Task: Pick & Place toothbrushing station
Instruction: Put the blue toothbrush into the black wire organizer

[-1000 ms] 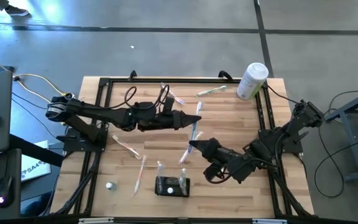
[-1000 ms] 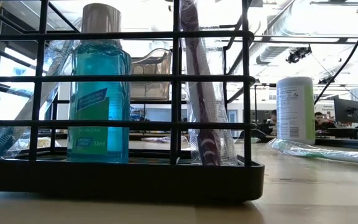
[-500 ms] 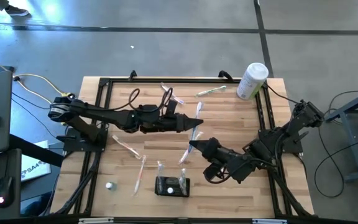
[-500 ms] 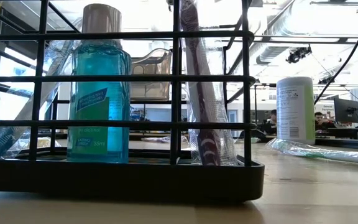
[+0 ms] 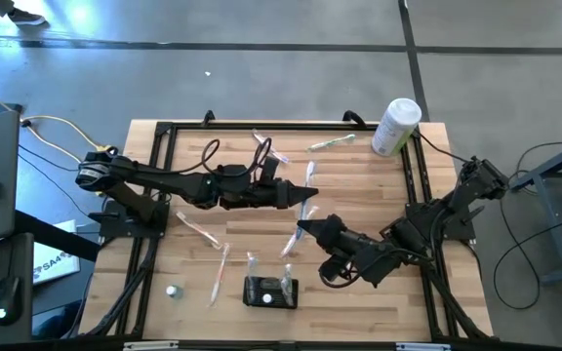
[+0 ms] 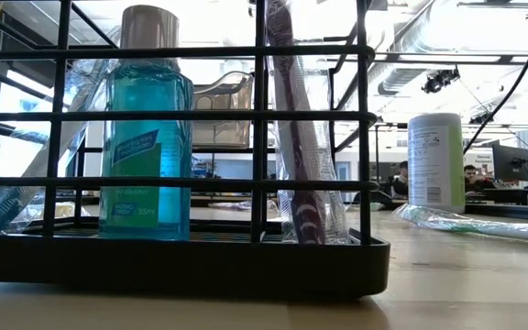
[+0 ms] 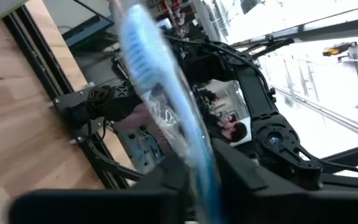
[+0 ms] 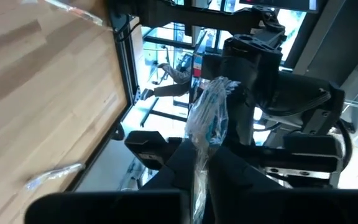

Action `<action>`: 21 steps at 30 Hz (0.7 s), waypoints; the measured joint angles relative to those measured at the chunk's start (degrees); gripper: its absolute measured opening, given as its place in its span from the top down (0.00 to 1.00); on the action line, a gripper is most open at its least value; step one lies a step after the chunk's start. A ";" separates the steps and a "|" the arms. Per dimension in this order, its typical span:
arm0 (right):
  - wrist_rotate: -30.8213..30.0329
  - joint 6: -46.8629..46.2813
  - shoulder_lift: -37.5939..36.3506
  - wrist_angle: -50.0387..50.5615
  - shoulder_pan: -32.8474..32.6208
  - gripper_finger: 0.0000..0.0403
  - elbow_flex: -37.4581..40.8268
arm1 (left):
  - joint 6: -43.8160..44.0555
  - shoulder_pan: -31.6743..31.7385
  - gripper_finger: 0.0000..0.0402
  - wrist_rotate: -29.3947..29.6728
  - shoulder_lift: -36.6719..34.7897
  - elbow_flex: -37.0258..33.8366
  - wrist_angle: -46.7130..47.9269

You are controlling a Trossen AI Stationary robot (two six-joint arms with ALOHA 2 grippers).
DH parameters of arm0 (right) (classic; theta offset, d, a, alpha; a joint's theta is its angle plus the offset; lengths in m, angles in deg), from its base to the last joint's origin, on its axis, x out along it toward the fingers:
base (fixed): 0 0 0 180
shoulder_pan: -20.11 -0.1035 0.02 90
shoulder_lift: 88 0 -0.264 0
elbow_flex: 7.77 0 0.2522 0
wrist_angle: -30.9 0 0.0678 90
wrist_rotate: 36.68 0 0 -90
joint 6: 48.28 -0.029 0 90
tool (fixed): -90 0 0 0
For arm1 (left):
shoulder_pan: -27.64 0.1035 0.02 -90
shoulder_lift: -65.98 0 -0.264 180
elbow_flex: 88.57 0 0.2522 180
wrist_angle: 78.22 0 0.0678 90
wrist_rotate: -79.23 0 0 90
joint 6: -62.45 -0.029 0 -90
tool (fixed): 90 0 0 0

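Observation:
The toothbrushing station [image 5: 269, 292] is a low dark wire holder near the table's near edge. In the low view [image 6: 200, 261] it holds a blue mouthwash bottle [image 6: 145, 137] and an upright wrapped toothbrush [image 6: 296, 156]. My left gripper [image 5: 307, 194] is at mid-table, shut on a wrapped blue toothbrush [image 7: 160, 99]. My right gripper [image 5: 303, 228] is just nearer, facing it, and is shut on the same wrapped toothbrush [image 8: 207, 118], which also shows in the high view [image 5: 291, 244]. My left gripper pinches the wrapped blue toothbrush's handle [image 7: 197, 162] between its two fingers, coming level from the table's left. The fingers lie across the brush, and the bristle end [image 7: 138, 43] sticks out beyond them. My right gripper pinches the same toothbrush's other end between its two fingers, coming from the table's right. The wrapper's free end [image 8: 213, 102] stands out past the fingertips.
A tall white cylindrical container [image 5: 395, 127] stands at the far right corner. Loose wrapped toothbrushes lie at the left [image 5: 198, 229], near left [image 5: 220, 273] and far side [image 5: 332, 142]. A small white cap [image 5: 173, 291] lies near the near-left corner. A black frame borders the table.
My left gripper has barely moved, but has closed on the toothbrush. My right arm has kept still.

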 joint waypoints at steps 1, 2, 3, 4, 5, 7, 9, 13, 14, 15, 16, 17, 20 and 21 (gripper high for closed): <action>0.52 -0.47 0.01 0.34 0.00 0.96 0.00 | 0.11 0.00 0.93 -0.71 0.00 0.03 -0.28; 0.86 -0.85 0.05 0.57 0.00 0.95 0.02 | -0.15 0.00 0.95 -1.05 -0.03 0.09 -0.33; 0.85 -1.72 0.11 0.57 0.00 0.94 0.02 | -0.48 0.00 0.96 -1.08 -0.09 0.09 -0.17; 0.87 -2.36 0.11 0.57 0.00 0.92 0.02 | -0.56 0.00 0.95 -1.08 -0.09 0.09 -0.14; 0.81 -3.27 0.11 0.59 0.00 0.90 0.02 | -0.58 0.00 0.95 -1.08 -0.09 0.09 -0.01; 0.71 -5.88 0.11 0.58 -0.11 0.86 0.02 | -1.03 0.00 0.95 -1.09 -0.09 0.07 0.13; 0.52 -8.31 0.11 0.24 -0.46 0.81 0.02 | -1.49 -0.04 0.96 -1.22 -0.09 0.07 0.19; -0.25 -13.10 0.09 -0.95 -1.50 0.73 0.02 | -2.32 -0.05 0.96 -1.07 -0.05 -0.05 0.96; -0.50 -15.28 0.02 -2.30 -1.79 0.71 0.00 | -2.46 -0.01 0.96 -0.99 0.08 -0.14 1.27; -1.14 -16.85 -0.08 -3.51 -2.11 0.69 -0.02 | -2.63 0.00 0.96 -0.93 0.20 -0.23 1.52; -2.30 -17.40 -0.14 -4.88 -2.47 0.67 -0.02 | -3.07 0.02 0.96 -0.93 0.24 -0.27 1.67; -3.67 -17.48 -0.15 -6.11 -2.89 0.65 -0.04 | -3.33 0.02 0.96 -0.93 0.24 -0.28 1.43; -8.70 -17.06 -0.15 -9.32 -4.08 0.59 -0.04 | -3.42 0.00 0.96 -0.92 -0.51 -0.24 0.99; -10.58 -17.21 -0.15 -9.90 -4.42 0.57 -0.04 | -3.79 0.00 0.96 -0.93 -0.82 -0.24 1.05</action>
